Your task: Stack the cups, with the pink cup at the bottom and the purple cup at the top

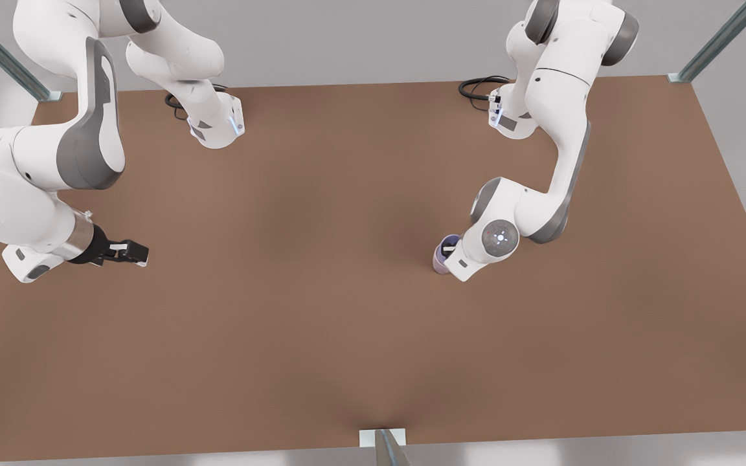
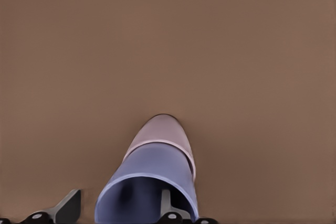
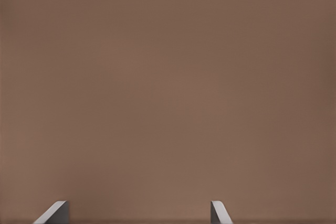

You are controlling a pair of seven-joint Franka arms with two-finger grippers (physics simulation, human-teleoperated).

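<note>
The purple cup (image 2: 157,163) sits nested inside the pink cup (image 2: 163,129), and the stack stands upright on the table (image 1: 321,213) right of centre in the front view. There the pink cup (image 1: 440,263) peeks out beside the wrist. My left gripper (image 2: 118,205) hangs over the stack, open, with one finger (image 2: 167,203) inside the purple cup's mouth and the other finger (image 2: 65,206) outside its wall, apart from it. My right gripper (image 1: 132,252) waits at the front view's left, open over bare table, nothing between its fingertips (image 3: 52,212).
Both arm bases (image 1: 216,123) stand at the far side of the brown table, with cables beside them. Metal frame posts (image 1: 386,446) rise at the near edge and the far corners.
</note>
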